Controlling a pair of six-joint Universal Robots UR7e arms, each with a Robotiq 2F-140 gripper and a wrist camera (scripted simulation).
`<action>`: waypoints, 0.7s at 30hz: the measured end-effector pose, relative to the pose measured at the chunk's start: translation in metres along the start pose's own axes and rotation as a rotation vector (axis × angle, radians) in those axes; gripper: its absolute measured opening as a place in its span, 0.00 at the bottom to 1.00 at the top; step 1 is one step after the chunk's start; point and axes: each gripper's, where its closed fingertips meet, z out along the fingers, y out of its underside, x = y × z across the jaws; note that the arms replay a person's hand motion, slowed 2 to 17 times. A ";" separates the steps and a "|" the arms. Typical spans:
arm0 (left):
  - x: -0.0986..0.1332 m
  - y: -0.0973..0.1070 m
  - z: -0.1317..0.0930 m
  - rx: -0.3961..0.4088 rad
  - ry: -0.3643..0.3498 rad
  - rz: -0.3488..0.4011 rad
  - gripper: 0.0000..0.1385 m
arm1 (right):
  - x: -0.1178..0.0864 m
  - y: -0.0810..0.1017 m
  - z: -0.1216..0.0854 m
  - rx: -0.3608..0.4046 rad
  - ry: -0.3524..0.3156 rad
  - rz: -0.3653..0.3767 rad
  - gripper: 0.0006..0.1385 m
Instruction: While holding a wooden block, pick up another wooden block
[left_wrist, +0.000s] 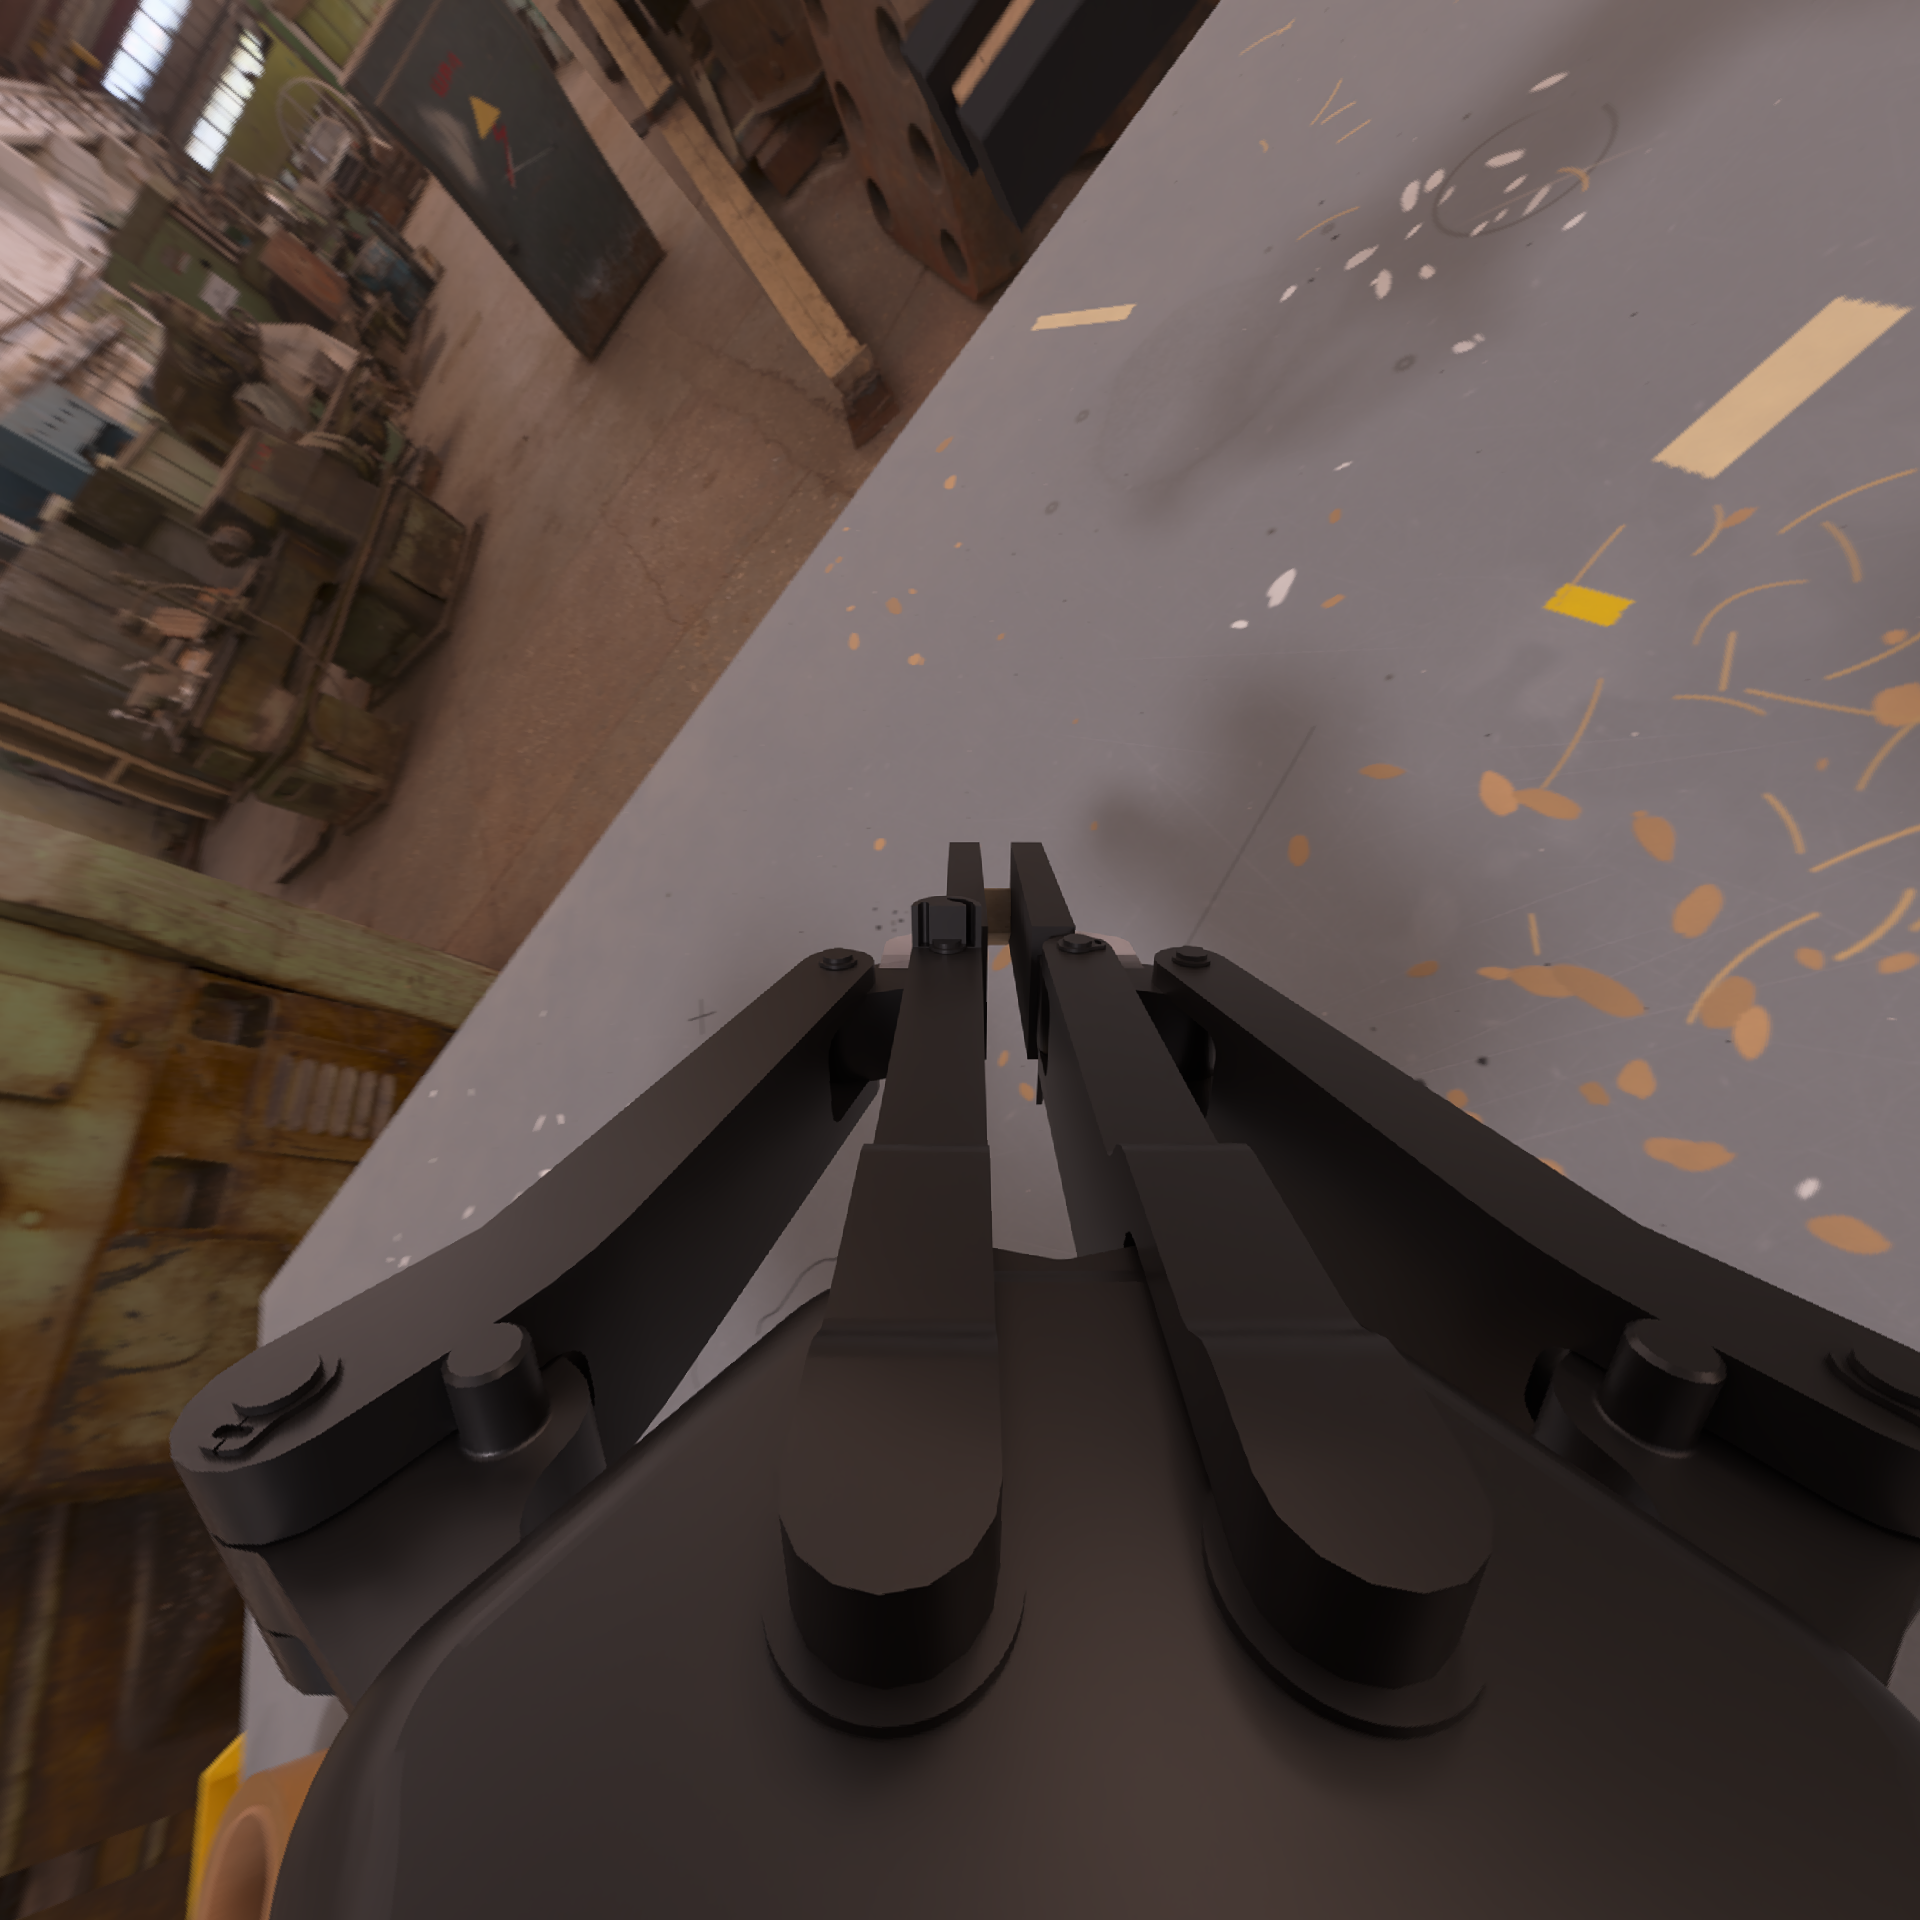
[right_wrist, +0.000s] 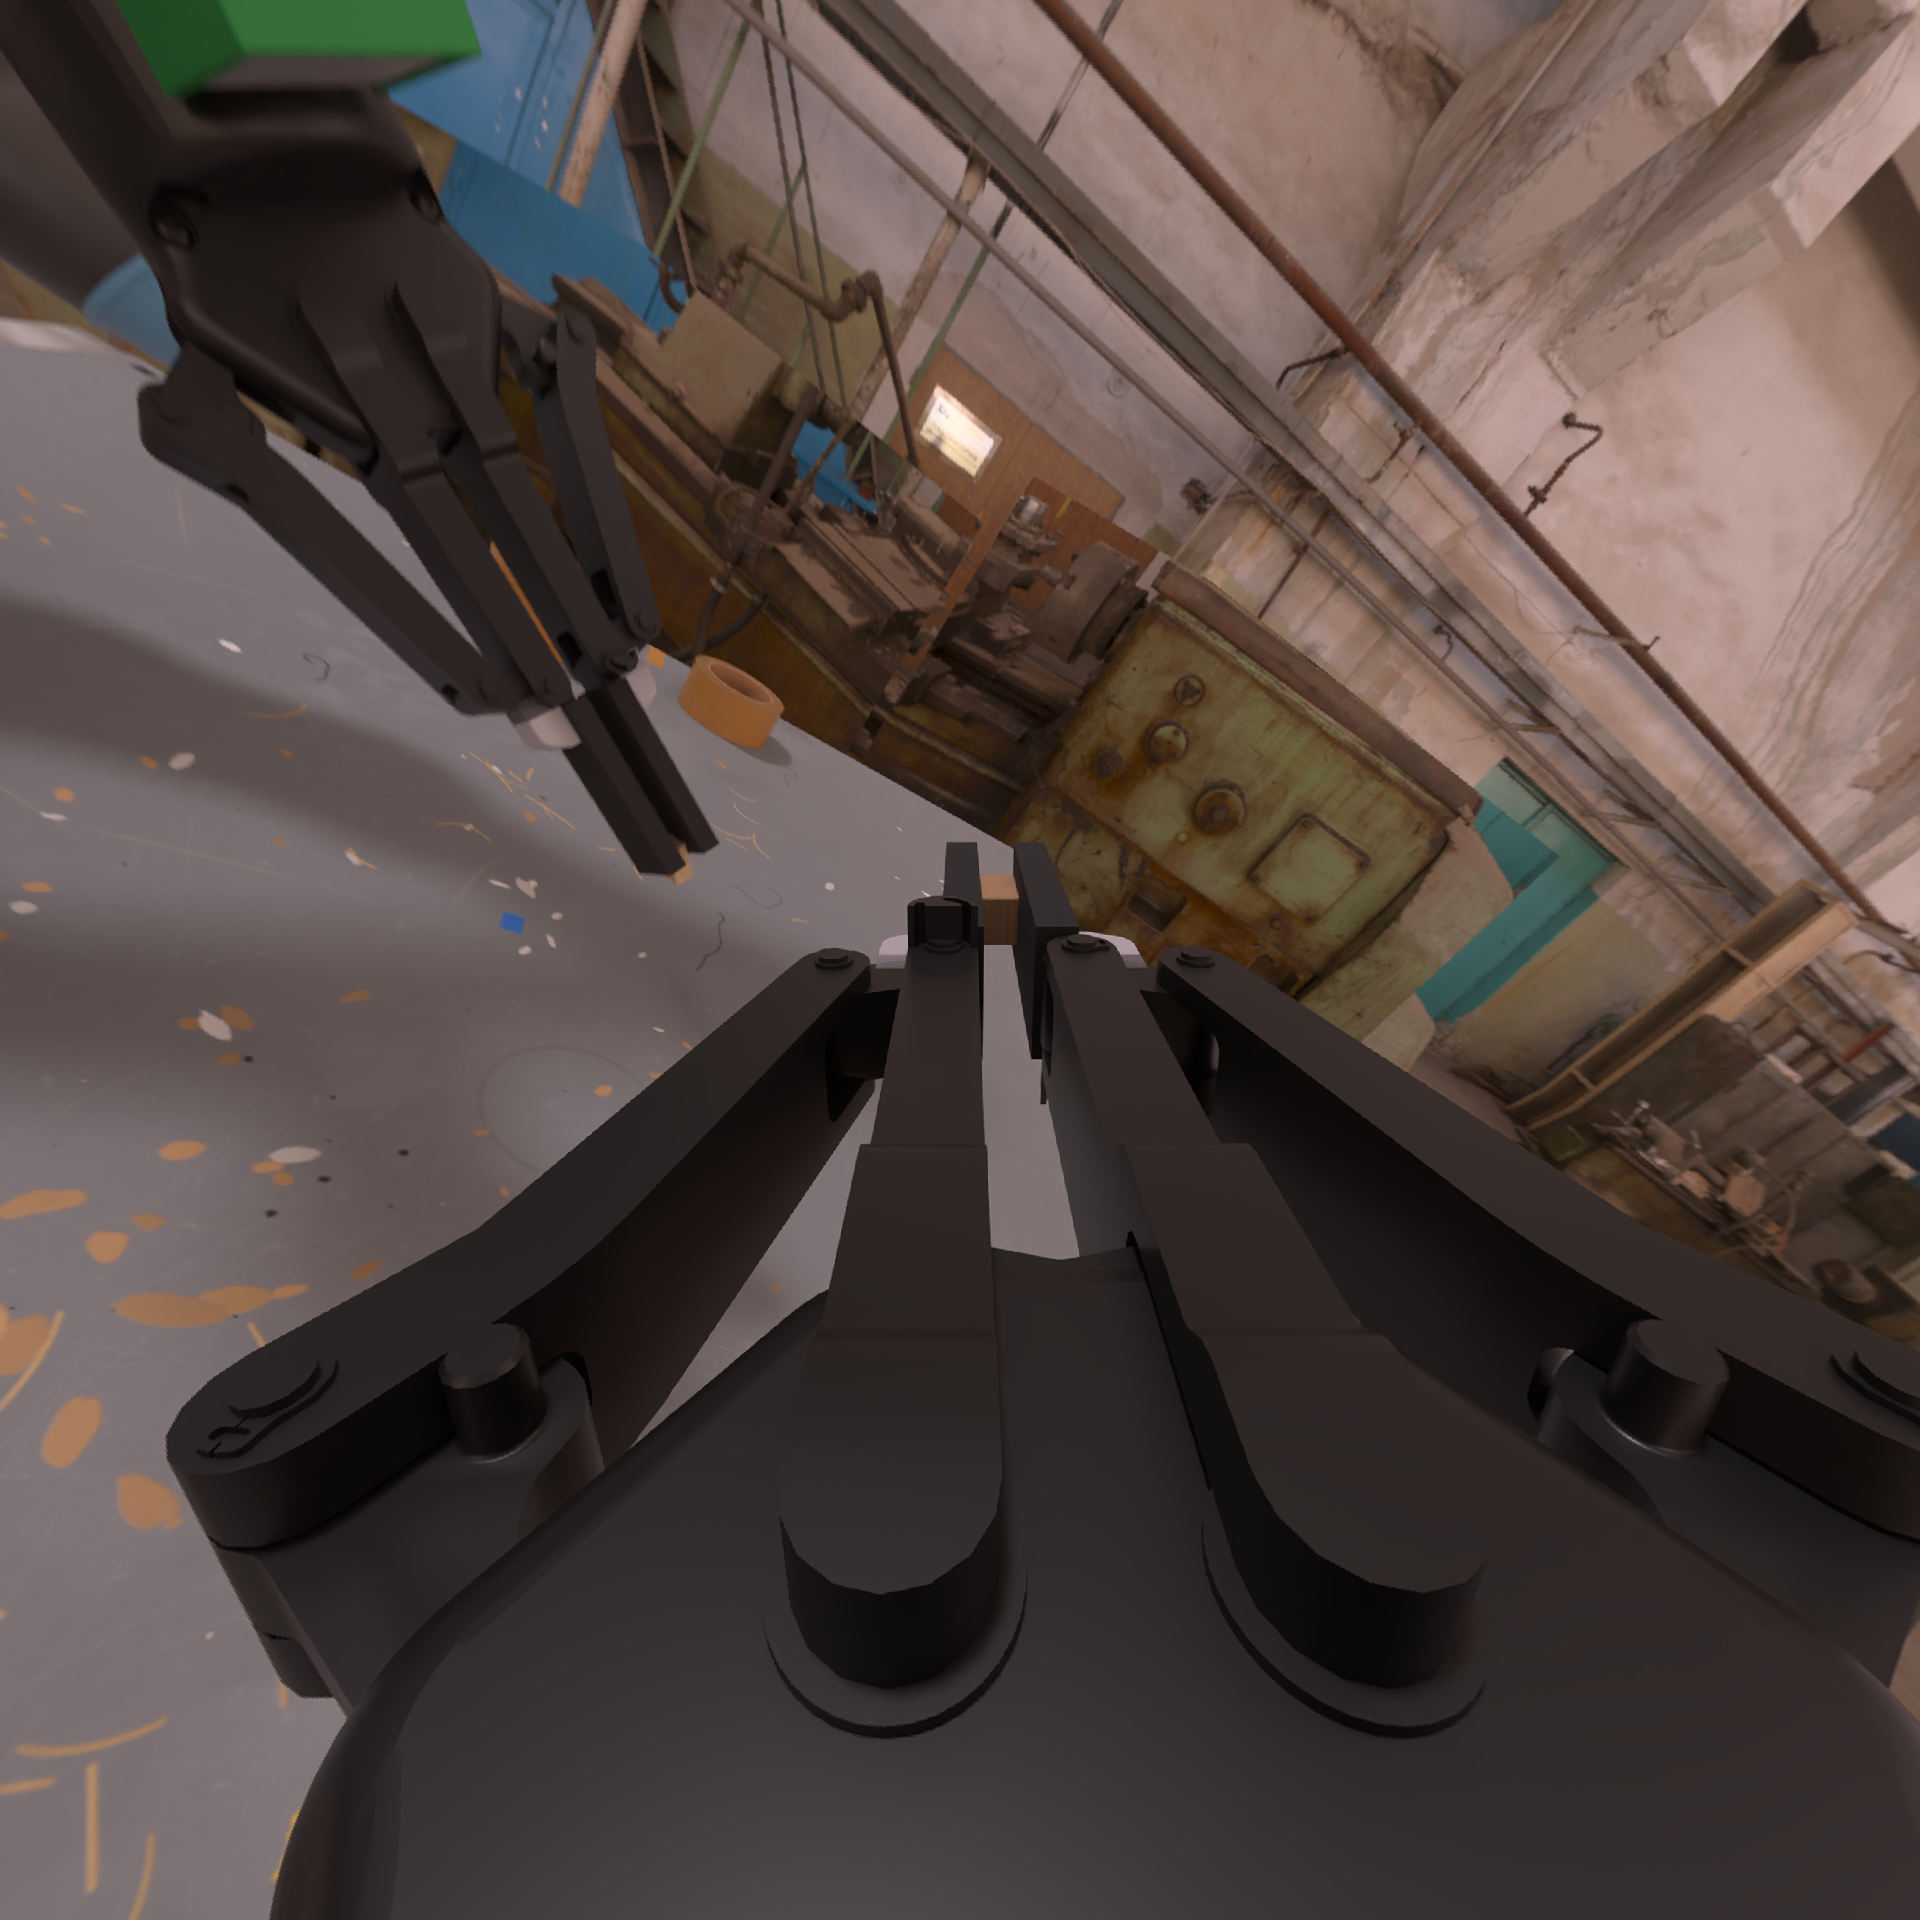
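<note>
In the left wrist view my left gripper (left_wrist: 995, 868) is shut on a small wooden block (left_wrist: 997, 906); only a thin tan sliver of it shows between the fingers, held above the grey table (left_wrist: 1195, 520). In the right wrist view my right gripper (right_wrist: 995, 868) is shut on another small wooden block (right_wrist: 1000, 906), held off the table. The left gripper also shows in the right wrist view (right_wrist: 675, 857) at upper left, pointing down, with a corner of its wooden block (right_wrist: 681, 871) showing at its tips.
The grey table is speckled with paint and carries tape strips (left_wrist: 1782, 390) and a yellow patch (left_wrist: 1588, 606). A roll of tan tape (right_wrist: 730, 698) lies near the table's far edge. The table edge (left_wrist: 727, 665) runs diagonally; workshop machinery (right_wrist: 1195, 769) stands beyond.
</note>
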 end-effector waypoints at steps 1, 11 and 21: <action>-0.004 -0.002 -0.002 -0.004 -0.016 0.011 0.06 | -0.001 0.000 0.002 -0.010 0.005 -0.012 0.06; -0.032 -0.019 -0.019 -0.033 -0.129 0.105 0.06 | -0.008 0.006 0.019 -0.114 0.065 -0.130 0.06; -0.048 -0.029 -0.023 -0.099 -0.210 0.225 0.06 | -0.011 0.017 0.035 -0.251 0.147 -0.296 0.06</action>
